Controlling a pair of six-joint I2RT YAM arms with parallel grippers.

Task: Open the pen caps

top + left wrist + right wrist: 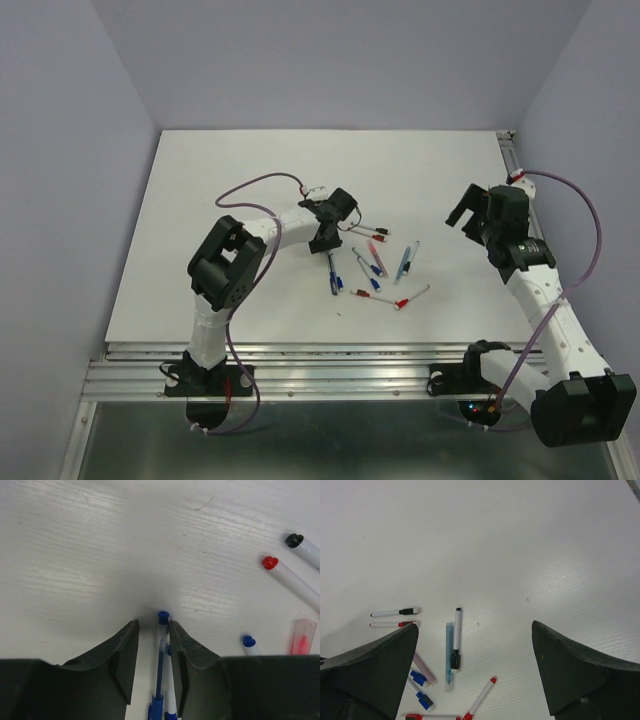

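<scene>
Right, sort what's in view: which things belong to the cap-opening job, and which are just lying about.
Job: left gripper, straddling a blue pen; the scattered pens; their black cap, blue cap and red cap.
Just there: white table, metal rail, purple cable, open right gripper.

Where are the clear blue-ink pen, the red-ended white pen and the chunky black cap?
clear blue-ink pen (160,655): left wrist view, clear barrel.
red-ended white pen (295,582): left wrist view, white barrel.
chunky black cap (455,661): right wrist view, its middle.
</scene>
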